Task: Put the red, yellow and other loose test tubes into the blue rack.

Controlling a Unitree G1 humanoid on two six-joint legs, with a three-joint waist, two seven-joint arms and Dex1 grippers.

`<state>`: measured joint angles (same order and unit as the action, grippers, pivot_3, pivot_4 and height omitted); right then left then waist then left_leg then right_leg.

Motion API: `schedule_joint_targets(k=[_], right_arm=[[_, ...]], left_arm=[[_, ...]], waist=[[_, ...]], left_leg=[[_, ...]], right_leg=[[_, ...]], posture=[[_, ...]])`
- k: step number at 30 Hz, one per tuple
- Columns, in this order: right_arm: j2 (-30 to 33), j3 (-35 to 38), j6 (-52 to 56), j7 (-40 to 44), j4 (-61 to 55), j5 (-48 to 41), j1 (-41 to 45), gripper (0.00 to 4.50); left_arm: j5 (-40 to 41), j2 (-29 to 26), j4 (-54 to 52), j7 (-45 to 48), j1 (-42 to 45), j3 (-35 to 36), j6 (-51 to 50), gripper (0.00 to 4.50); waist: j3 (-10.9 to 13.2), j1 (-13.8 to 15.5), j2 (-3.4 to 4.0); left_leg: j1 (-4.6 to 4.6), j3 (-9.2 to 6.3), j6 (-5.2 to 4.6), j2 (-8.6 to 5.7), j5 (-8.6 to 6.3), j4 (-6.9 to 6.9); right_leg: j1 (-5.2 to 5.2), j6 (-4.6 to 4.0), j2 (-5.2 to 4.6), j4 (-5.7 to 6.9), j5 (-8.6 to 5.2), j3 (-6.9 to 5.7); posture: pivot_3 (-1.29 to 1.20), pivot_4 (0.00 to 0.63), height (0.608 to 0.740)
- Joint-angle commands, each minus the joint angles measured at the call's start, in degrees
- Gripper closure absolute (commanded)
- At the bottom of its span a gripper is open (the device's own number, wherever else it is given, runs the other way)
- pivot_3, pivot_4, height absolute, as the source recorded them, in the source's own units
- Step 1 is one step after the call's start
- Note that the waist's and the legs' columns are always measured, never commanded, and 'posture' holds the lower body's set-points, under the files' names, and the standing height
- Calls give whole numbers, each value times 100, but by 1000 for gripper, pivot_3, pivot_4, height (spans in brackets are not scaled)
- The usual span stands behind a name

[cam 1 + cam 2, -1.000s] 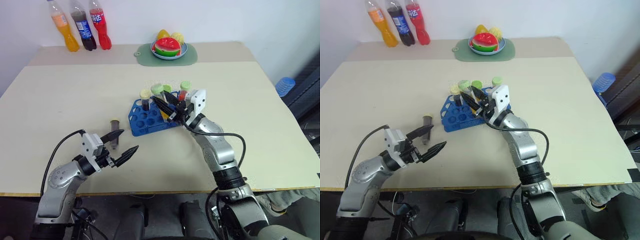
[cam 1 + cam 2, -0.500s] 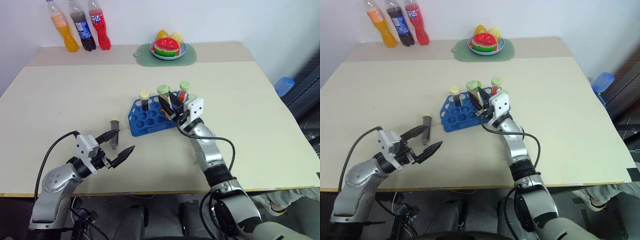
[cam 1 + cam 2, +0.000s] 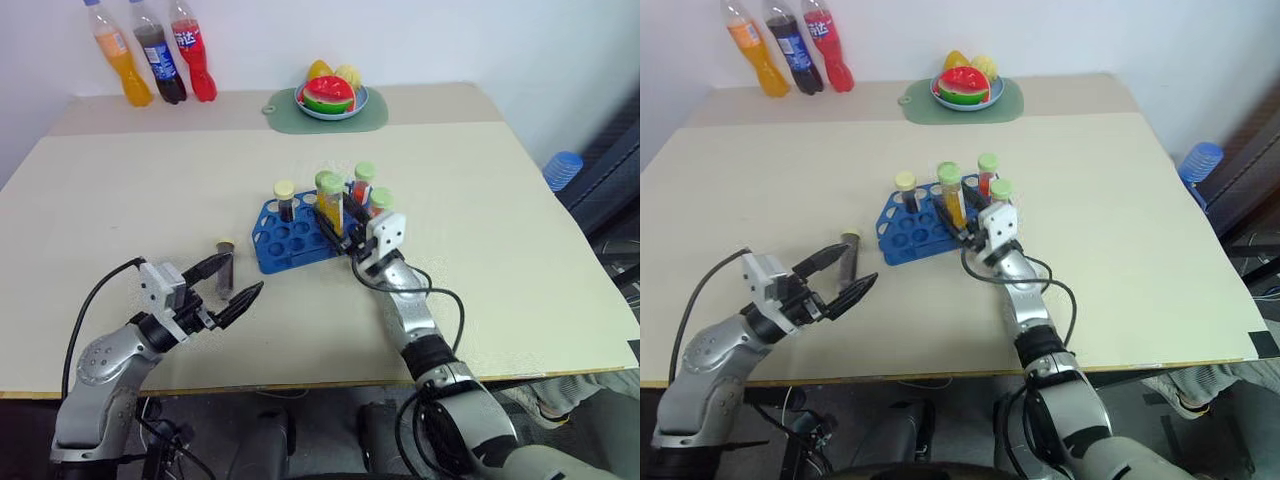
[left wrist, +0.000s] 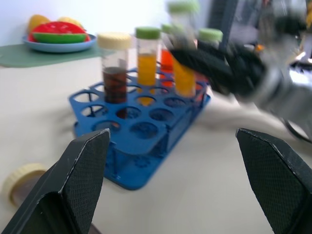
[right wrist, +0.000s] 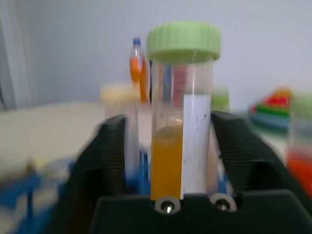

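Observation:
The blue rack [image 3: 290, 240] stands at mid-table. Upright in it are a brown tube with a pale-yellow cap [image 3: 285, 200], a yellow tube with a green cap [image 3: 330, 203], a red tube [image 3: 362, 186] and another green-capped tube [image 3: 380, 200]. My right gripper [image 3: 338, 226] is open, its fingers [image 5: 109, 156] on either side of another yellow tube [image 5: 180, 141] with a gap on one side. A loose dark tube with a pale-yellow cap [image 3: 226, 250] lies on the table left of the rack. Just in front of it is my left gripper [image 3: 240, 277], open and empty.
Three soda bottles [image 3: 155, 65] stand at the far left corner. A plate of toy fruit [image 3: 330, 95] sits on a green mat at the back. A blue object [image 3: 562, 170] is off the table's right edge.
My right gripper has come down with the yellow tube, which is not yet down in the rack, and its fingers have opened. The left gripper has hardly moved.

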<state>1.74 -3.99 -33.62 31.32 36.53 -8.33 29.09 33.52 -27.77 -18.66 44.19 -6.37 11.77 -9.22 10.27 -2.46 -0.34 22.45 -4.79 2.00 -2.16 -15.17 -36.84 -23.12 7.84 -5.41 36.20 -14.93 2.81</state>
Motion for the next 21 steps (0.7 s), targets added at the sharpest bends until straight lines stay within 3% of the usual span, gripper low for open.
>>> schedule_joint_targets(k=[1,6,10,12,15,19,21], right_arm=[[205,-28,-1,51,-825,58,-177,36],[752,-46,622,305,-1929,-67,-666,36],[1655,-66,1589,1062,-3089,-470,-1247,36],[2228,-52,2038,1556,-3594,-705,-1584,36],[2917,81,2471,2102,-4079,-1016,-1927,36],[3358,232,2834,2402,-4353,-1244,-2049,36],[3578,273,3000,2608,-4552,-1348,-2104,36]], left_arm=[[374,12,-281,-240,120,280,-246,213],[640,82,-479,-931,244,494,-778,213],[762,147,-937,-2355,378,743,-1744,213],[1274,31,-1279,-3482,514,943,-2995,213],[2678,-382,-1121,-5060,1233,1229,-5154,213],[4395,-723,-392,-6632,2198,1350,-6304,213],[5305,-891,160,-7692,2675,1112,-6399,213]], waist=[[0,-4,1],[0,10,0],[1,36,-1],[2,62,-4],[4,80,-6],[6,111,-13],[7,123,-13]], left_leg=[[0,0,0,0,0,0],[0,-1,0,0,0,0],[1,-2,0,0,0,-1],[2,-2,0,-1,0,-3],[0,-6,-1,0,0,-6],[-5,-14,-1,-1,0,-17],[-6,-13,-1,0,0,-16]], right_leg=[[0,0,1,0,0,0],[2,0,1,-1,0,0],[3,1,-2,-3,0,0],[5,1,-3,-4,0,0],[9,2,-2,-2,-1,-1],[21,4,2,1,-1,-9],[19,4,2,0,-1,-7]], posture=[[0,150,740],[0,150,740],[0,150,740],[0,150,740],[0,150,740],[0,150,740],[0,150,740]])
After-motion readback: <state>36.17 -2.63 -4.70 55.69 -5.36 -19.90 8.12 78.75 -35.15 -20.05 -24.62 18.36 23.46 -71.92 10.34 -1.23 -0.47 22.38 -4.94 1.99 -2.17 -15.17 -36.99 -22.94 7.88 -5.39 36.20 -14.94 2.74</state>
